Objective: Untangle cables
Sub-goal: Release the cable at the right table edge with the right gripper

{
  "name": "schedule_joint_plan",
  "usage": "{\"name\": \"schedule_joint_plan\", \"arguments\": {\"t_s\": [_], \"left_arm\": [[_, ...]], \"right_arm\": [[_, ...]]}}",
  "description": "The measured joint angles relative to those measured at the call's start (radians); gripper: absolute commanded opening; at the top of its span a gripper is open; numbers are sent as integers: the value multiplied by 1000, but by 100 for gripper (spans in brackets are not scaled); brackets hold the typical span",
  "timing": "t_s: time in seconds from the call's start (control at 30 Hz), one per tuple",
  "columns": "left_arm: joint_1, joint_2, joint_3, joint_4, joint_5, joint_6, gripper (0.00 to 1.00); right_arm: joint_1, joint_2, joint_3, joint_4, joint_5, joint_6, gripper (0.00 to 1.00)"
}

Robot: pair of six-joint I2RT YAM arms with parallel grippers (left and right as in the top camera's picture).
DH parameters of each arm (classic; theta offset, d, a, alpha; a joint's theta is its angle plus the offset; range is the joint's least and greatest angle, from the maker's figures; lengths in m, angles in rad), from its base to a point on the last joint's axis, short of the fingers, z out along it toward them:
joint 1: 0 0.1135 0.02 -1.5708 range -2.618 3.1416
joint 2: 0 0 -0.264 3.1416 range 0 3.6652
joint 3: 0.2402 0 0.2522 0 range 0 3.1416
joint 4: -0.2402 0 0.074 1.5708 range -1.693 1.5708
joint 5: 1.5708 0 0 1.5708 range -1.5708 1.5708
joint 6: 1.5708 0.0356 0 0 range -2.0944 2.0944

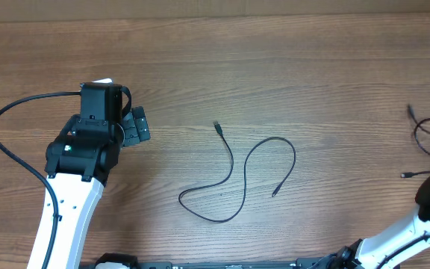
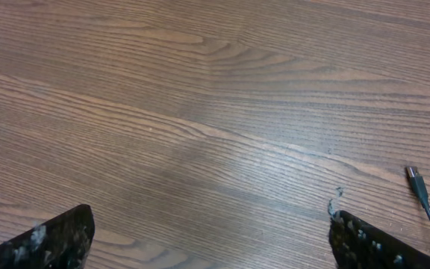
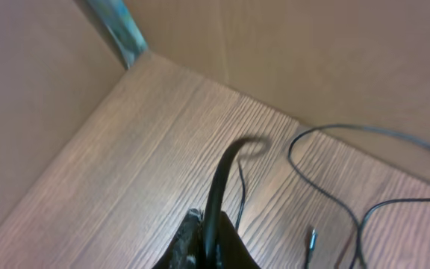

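Note:
One thin black cable (image 1: 234, 168) lies loose in a winding curve on the middle of the table, its plug end (image 1: 216, 125) toward my left gripper (image 1: 136, 127). That gripper is open and empty, and in the left wrist view (image 2: 211, 224) the same plug (image 2: 415, 179) lies just right of its right finger. A second black cable (image 1: 428, 134) is looped at the right edge of the table. My right gripper (image 3: 209, 233) is shut on a black cable (image 3: 226, 168) that rises from between its fingers. More cable loops (image 3: 334, 134) and a small plug (image 3: 310, 239) lie on the table beyond.
The table is brown wood grain (image 1: 290, 67). A brown cardboard wall (image 3: 312, 52) stands close behind the right-hand cables, and another (image 3: 28, 90) meets it at a corner. The left arm's thick black wire (image 1: 10, 119) arcs over the table at far left.

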Motion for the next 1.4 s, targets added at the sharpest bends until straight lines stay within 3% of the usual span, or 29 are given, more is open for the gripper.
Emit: {"name": "schedule_joint_plan", "arguments": {"t_s": [0.23, 0.27, 0.37, 0.43, 0.63, 0.77, 1.1, 1.17, 1.4], "left_arm": [[0, 0, 0, 0, 0, 0, 100], [0, 0, 0, 0, 0, 0, 100], [0, 0, 0, 0, 0, 0, 100], [0, 0, 0, 0, 0, 0, 100], [0, 0, 0, 0, 0, 0, 100], [0, 0, 0, 0, 0, 0, 100], [0, 0, 0, 0, 0, 0, 100], [0, 0, 0, 0, 0, 0, 100], [0, 0, 0, 0, 0, 0, 100]], "right_arm": [[1, 127, 0, -52, -20, 3, 5], [1, 142, 0, -61, -21, 3, 10], [1, 181, 0, -89, -24, 8, 48], [1, 190, -10, -90, -24, 8, 67], [1, 190, -54, -123, -66, 6, 89], [1, 190, -57, -163, -94, 3, 93], [1, 190, -57, -282, -283, -104, 90], [3, 189, -57, -302, -349, -146, 99], [51, 148, -57, -375, -508, -270, 100]]}}
